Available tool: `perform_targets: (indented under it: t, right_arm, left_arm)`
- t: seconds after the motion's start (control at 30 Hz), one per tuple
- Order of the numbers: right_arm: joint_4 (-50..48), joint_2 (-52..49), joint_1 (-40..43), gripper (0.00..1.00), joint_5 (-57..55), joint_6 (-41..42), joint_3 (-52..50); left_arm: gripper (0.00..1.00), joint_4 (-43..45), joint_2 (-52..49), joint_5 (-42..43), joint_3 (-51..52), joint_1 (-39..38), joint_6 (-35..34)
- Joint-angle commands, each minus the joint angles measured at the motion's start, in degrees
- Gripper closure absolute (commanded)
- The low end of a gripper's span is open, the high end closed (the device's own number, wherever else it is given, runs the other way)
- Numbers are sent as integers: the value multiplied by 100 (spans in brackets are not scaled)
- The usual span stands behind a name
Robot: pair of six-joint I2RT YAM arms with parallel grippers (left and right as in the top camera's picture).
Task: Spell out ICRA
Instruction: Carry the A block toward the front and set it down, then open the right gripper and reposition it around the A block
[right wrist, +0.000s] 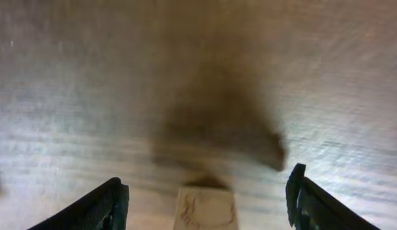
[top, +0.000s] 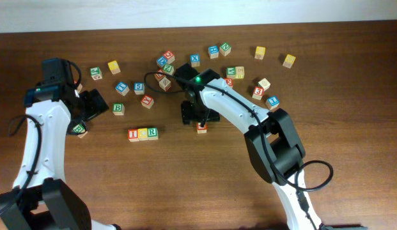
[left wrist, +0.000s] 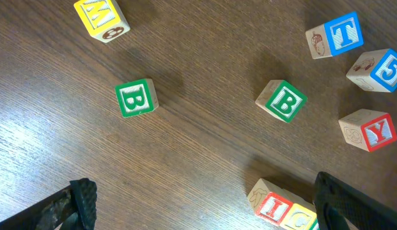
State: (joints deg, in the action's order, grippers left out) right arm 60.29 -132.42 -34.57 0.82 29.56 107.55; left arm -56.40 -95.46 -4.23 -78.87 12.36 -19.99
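I see a dark brown wood-grain table (top: 172, 191) filling nearly the whole overhead view. A pale strip (top: 185, 11) runs beyond its far edge; wall or floor, can't tell. Light even, shadows soft.

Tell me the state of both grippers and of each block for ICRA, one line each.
Left gripper: jaws open, empty.
Right gripper: jaws open, straddling the red block, not touching it.
Red block: on the table, ungripped, apart from the other three.
I block: touching the yellow block on its left side.
Yellow block: between I and R, touching both.
R block: touching the yellow block's right side.
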Motion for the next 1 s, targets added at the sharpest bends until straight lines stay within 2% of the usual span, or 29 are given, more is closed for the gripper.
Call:
perform_targets:
  t: [0.0,0.23,0.53,0.8,0.97]
  right_arm:
    - [-127,-35,133,30,-481,-4,-31]
    - [11,-35,472,36,-380,11,-31]
    - [378,-35,485,36,254,9,-243]
    - [835,-35,485,35,271,9,-485]
    - [1154,-35,463,35,756,-15,-533]
  left_arm:
    - [1,-4,17,39,-13,17,-35]
    - [1,-4,17,39,-13,17,-35]
    - [1,-4,17,39,-13,17,-35]
    - [1,-4,17,39,-13,17,-35]
    - [1,-4,17,42,-13,17,-35]
